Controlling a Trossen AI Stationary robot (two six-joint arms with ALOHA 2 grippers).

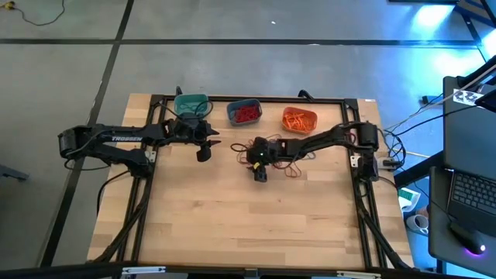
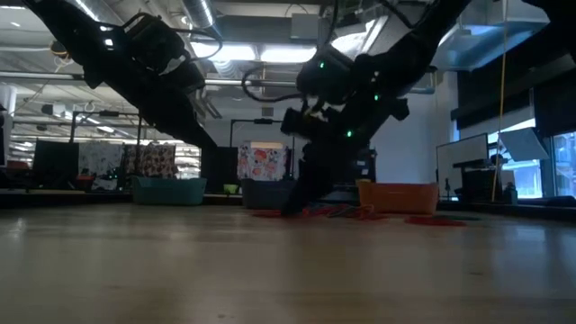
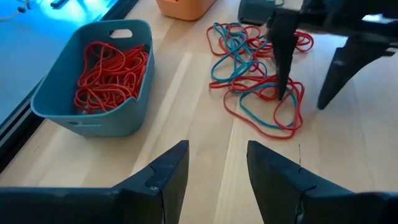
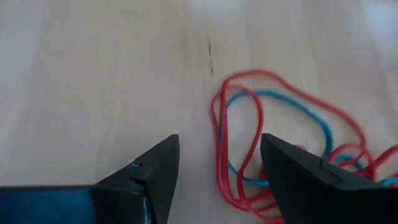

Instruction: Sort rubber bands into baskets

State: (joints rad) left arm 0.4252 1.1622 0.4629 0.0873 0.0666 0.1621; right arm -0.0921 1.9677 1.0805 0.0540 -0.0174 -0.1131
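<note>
The right tool [image 1: 259, 157] stands low over the table [image 1: 248, 225] with its fingers [image 4: 292, 171] spread apart and holding nothing. Just in front of it, and partly between its fingers, lies a loose heap of bands [image 3: 261, 81], red and blue-teal ones tangled together. One finger tip seems to touch the heap, but this is hard to judge from the left wrist view.

The left tool [image 1: 203, 143] waits to the side of the right one, near the teal basket [image 1: 191, 105]. Its fingers [image 3: 165, 174] are also apart and empty, and they point toward the heap.

Beyond the right tool, at the far edge of the table, three baskets stand in a row. The blue basket [image 1: 244, 112] is the nearest to it and is full of red bands [image 3: 112, 68]. The orange basket [image 1: 299, 119] stands on the right arm's side and holds orange bands [image 1: 297, 120]. The teal basket is the farthest from the right tool, just behind the left tool; it holds a few teal bands.
</note>
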